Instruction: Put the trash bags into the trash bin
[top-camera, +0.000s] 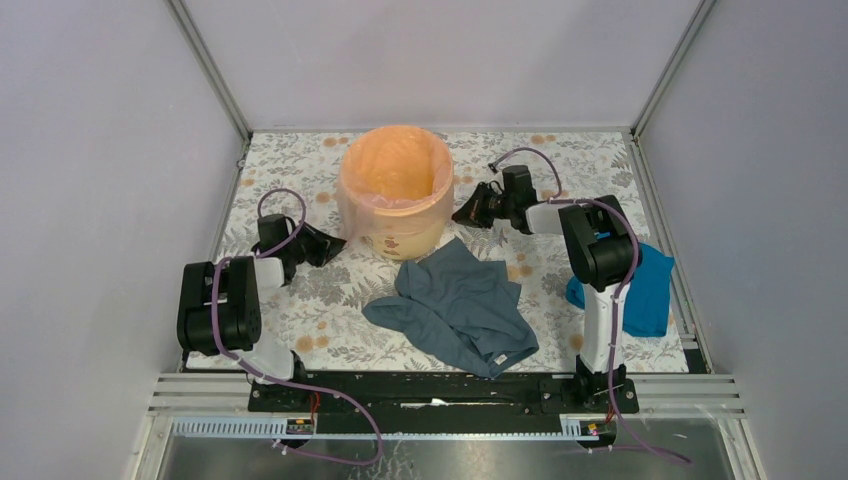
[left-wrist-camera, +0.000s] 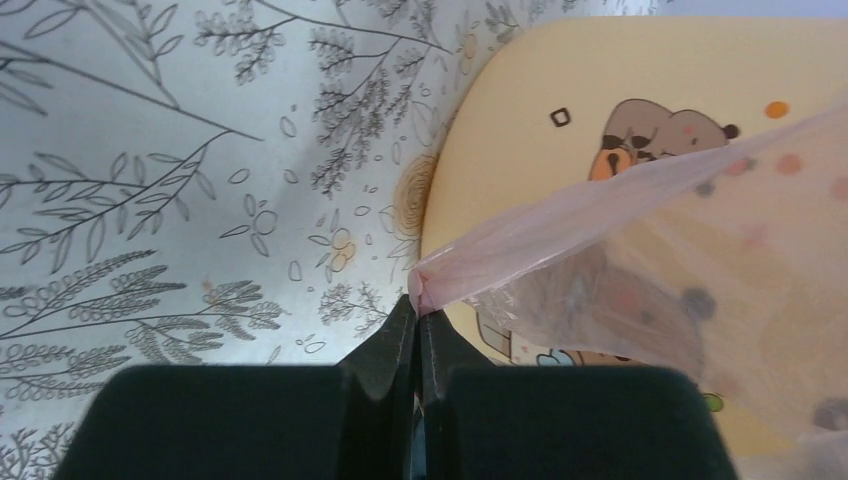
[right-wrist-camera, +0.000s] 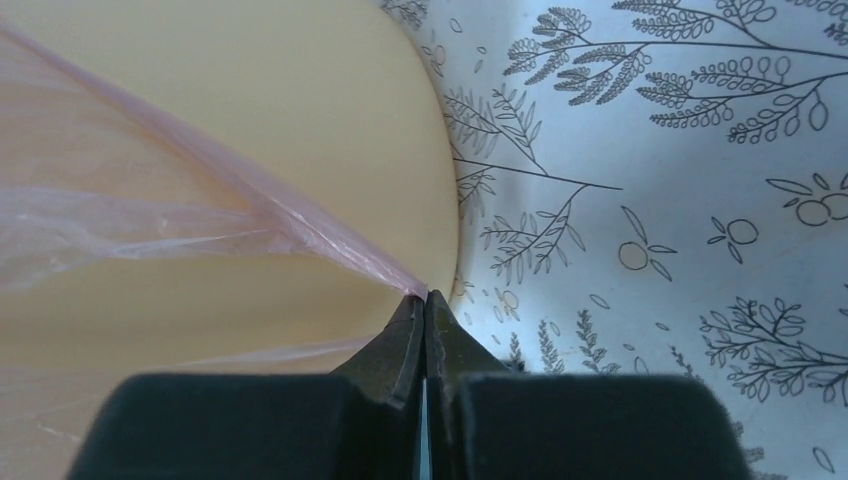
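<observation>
— What takes up the most room?

— The table, under a cloth printed with leaves. The trash bin stands upright on it, and I'll place everything else from there.

— And the next biggest?

— The grey-blue garment, lying crumpled on the near side of the bin, just beside its base. Then the trash bag: its thin pink film sits over the bin's rim, lines the inside and hangs part-way down the outer wall.

— Anything else?

— A bright blue cloth, well off to the bin's right and nearer the arms, partly hidden behind the right arm.

— And the grippers?

— The left gripper is low by the bin's left wall. Its fingers are pressed together on a gathered corner of the film, which runs taut from the tips across the bin's printed side. The right gripper is by the bin's right wall, fingers likewise clamped tight on a pinch of film that fans out over the plain yellow wall.
</observation>
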